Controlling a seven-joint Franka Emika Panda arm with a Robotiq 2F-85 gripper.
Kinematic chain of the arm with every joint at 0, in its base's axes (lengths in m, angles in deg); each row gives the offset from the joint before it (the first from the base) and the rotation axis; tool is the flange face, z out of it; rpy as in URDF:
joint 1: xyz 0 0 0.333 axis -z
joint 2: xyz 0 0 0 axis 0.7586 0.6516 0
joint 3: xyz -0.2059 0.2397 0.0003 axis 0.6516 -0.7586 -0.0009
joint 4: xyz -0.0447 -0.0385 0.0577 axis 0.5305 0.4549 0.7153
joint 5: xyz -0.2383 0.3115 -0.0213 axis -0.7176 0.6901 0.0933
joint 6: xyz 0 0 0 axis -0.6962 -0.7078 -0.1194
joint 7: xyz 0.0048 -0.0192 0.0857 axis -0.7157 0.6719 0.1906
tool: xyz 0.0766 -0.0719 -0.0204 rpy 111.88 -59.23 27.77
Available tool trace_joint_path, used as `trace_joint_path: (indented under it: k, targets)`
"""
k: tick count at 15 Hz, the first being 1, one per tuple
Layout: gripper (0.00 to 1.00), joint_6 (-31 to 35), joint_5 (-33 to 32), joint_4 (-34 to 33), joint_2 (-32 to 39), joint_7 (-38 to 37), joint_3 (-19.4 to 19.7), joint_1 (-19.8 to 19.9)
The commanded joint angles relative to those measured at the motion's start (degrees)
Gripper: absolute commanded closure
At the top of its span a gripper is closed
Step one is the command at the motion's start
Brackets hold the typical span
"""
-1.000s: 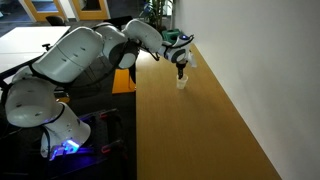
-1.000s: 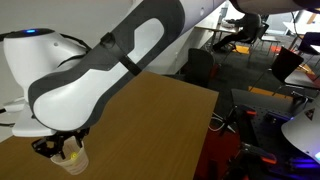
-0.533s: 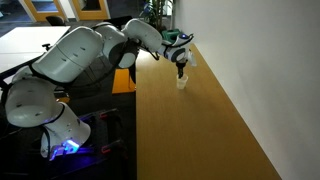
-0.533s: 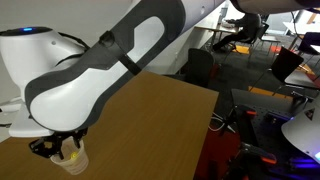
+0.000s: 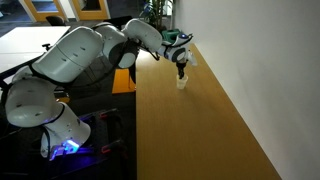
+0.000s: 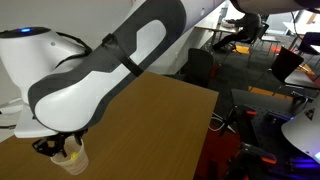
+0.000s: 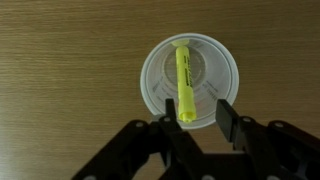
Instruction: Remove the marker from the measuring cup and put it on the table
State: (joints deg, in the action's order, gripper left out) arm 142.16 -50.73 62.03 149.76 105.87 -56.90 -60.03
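In the wrist view the translucent measuring cup (image 7: 152, 78) stands on the brown wooden table (image 7: 60, 60), seen from straight above. The yellow marker (image 7: 183, 80) leans inside it, upper end toward me. My gripper (image 7: 197, 105) hangs over the cup's near rim, jaws part-way apart. The marker's top sits between them, close to the left finger (image 7: 168, 120), with a clear gap to the right finger (image 7: 226, 118). In both exterior views the gripper (image 5: 181, 69) (image 6: 58, 147) is low over the cup (image 5: 182, 84) (image 6: 74, 160), and the marker (image 6: 68, 152) shows as a yellow spot in the second only.
The cup stands near the table's far end, close to a white wall (image 5: 250, 60). The long tabletop (image 5: 190, 140) stretches toward the camera. Chairs and desks (image 6: 260, 60) stand beyond the table's edge. The robot base (image 5: 55, 125) is beside the table.
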Motion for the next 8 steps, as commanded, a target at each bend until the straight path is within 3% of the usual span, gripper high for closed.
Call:
trace_joint_path:
  k: [1, 8]
  targets:
    - [0.53, -2.06, -0.86, -2.09, 0.73, 2.35, 0.11, -0.17]
    - [0.55, -1.98, -0.56, -2.72, 1.63, 4.67, -0.19, -0.04]
